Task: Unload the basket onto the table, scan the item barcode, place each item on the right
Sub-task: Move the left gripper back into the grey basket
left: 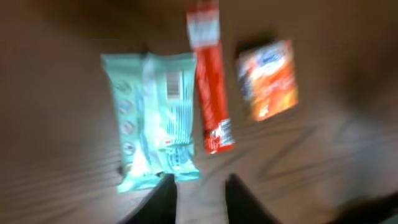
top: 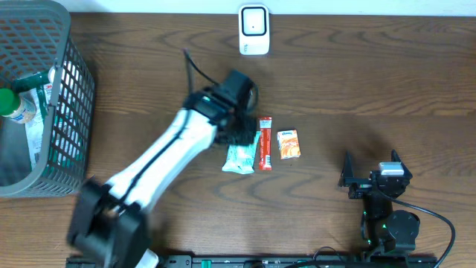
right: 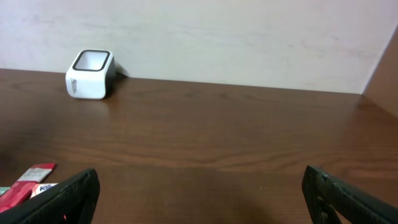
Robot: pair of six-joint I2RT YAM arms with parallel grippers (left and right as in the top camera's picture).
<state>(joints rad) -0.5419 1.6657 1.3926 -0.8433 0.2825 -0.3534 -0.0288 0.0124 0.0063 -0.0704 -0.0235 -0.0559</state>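
Three items lie side by side mid-table: a teal packet (top: 239, 158) (left: 155, 118) with its barcode side up, a red stick pack (top: 264, 143) (left: 209, 87) and a small orange packet (top: 288, 144) (left: 268, 79). The white scanner (top: 253, 30) (right: 91, 73) stands at the far edge. My left gripper (top: 239, 132) (left: 200, 199) hovers just off the teal packet's end, fingers slightly apart with only bare table between them. Open and empty, my right gripper (top: 370, 165) (right: 199, 193) rests at the near right, far from the items. The left wrist view is blurred.
A grey plastic basket (top: 71, 97) holding a green-capped bottle (top: 15, 104) and other packs stands at the far left. A pale wall runs behind the scanner in the right wrist view.
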